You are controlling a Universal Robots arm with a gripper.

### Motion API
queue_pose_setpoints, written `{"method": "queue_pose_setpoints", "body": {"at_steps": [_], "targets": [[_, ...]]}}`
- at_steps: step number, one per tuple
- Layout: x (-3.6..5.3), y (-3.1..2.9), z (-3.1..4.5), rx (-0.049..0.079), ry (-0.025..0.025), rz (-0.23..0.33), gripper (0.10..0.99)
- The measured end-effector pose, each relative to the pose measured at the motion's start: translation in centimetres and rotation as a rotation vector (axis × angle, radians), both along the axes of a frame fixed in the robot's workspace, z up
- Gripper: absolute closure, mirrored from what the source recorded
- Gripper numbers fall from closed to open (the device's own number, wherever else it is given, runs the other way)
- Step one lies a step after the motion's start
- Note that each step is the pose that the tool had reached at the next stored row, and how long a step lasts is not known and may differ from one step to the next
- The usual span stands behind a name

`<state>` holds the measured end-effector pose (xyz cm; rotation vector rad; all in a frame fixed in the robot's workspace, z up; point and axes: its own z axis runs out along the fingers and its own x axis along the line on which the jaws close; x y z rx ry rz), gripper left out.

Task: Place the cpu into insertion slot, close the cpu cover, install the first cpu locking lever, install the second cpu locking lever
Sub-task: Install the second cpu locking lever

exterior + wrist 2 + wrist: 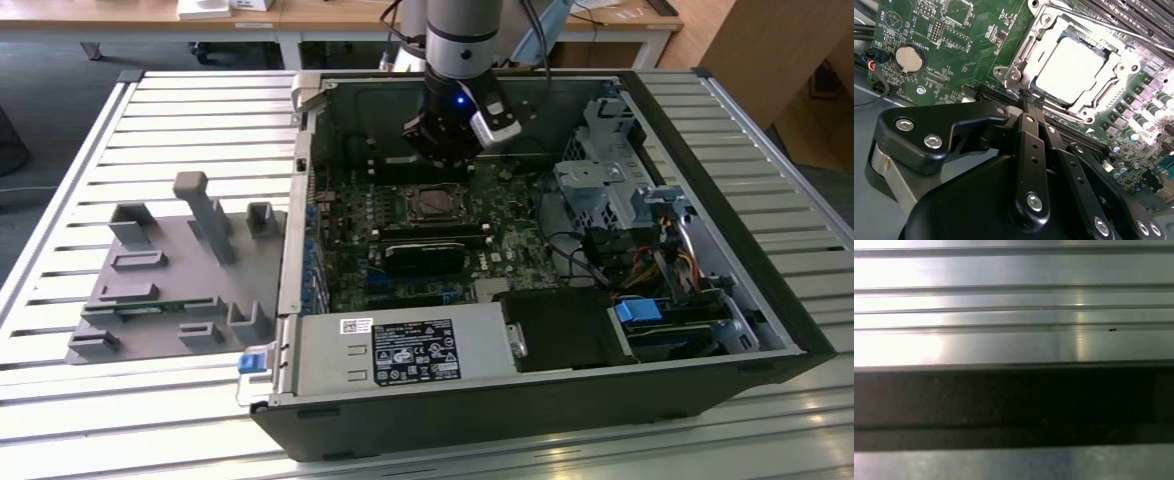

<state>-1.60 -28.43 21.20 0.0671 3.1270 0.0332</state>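
The arm stood over the open computer case [747, 300] on the slatted table [200, 120], its gripper [447, 150] lowered just behind the insertion slot [434, 203] in the exterior view. In the second wrist view the cpu [1070, 70] lay seated flat in the socket, its pale metal top bright under the light, and the cpu cover [1114, 82] looked folded down around it, the chip showing through the window. The gripper [1026, 102] had its fingers drawn together, tips meeting and holding nothing, and those tips sat right at the near corner of the socket frame, by a locking lever [1024, 52] running along that side. I took the step in hand to be the working of that lever. To do it well, I thought, the closed tips ought to press on the lever itself rather than the cover or the green motherboard [954, 40], keep the push steady and low, and carry the lever sideways under its catch without scraping the nearby parts.
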Motion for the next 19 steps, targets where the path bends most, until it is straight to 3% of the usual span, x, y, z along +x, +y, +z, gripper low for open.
{"method": "queue_pose_setpoints", "body": {"at_steps": [13,19], "targets": [[0.0,-0.57,0.03,0.0,0.0001,0.0,0.98],[0.01,-0.57,1.07,0.0,-0.0001,0.0,0.98]]}}
